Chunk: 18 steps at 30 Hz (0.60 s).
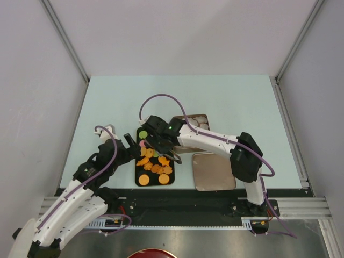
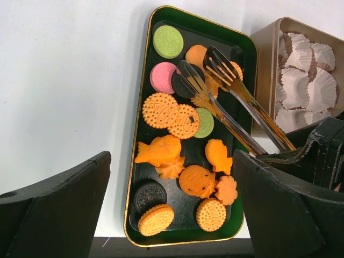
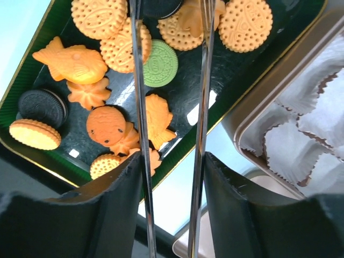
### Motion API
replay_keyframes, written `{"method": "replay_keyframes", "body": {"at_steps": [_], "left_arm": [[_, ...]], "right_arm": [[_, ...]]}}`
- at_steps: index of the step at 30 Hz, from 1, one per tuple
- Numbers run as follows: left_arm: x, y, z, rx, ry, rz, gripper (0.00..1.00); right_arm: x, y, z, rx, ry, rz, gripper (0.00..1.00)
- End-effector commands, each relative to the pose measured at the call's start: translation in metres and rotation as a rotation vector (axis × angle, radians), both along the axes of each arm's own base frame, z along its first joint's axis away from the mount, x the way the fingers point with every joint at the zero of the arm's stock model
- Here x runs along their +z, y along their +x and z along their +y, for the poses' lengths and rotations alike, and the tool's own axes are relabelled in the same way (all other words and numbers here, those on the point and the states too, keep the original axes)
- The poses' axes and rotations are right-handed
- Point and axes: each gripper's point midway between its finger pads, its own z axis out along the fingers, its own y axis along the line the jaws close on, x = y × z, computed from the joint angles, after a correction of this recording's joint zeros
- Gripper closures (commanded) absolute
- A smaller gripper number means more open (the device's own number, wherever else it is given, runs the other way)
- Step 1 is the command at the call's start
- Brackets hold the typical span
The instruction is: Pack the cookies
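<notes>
The cookies [image 1: 153, 161] lie on a black, gold-rimmed tray [image 1: 154, 181]: mostly orange rounds and fish shapes, plus green, pink and dark ones [image 2: 161, 110] [image 3: 88, 64]. My right gripper [image 1: 161, 141] [image 3: 171, 177] is shut on metal tongs [image 2: 226, 91] [image 3: 137, 80]. The tongs are spread open, their tips low over the cookies at the tray's far end. They hold no cookie. My left gripper [image 1: 129, 144] [image 2: 172, 215] is open wide and empty, above the tray's left edge.
A tan tin [image 1: 200, 119] [image 2: 263, 64] [image 3: 242, 123] with white crinkled paper cups [image 2: 309, 75] [image 3: 301, 134] stands right of the tray's far end. Its lid [image 1: 213, 172] lies flat right of the tray, near the table's front edge.
</notes>
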Motion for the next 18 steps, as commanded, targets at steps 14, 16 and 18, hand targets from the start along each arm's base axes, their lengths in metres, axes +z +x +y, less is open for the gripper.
{"method": "replay_keyframes", "body": {"at_steps": [14, 16, 18], "left_arm": [[0.001, 0.003, -0.004, 0.005, -0.03, -0.005, 0.0], [0.001, 0.003, -0.004, 0.005, -0.031, -0.007, 0.0], [0.002, 0.003, -0.004, 0.006, -0.032, -0.01, 0.0]], "right_arm": [[0.041, 0.007, 0.016, 0.056, -0.041, -0.114, 0.46], [0.041, 0.006, 0.017, 0.065, -0.05, -0.112, 0.46], [0.039, 0.004, 0.02, 0.072, -0.052, -0.106, 0.46]]}}
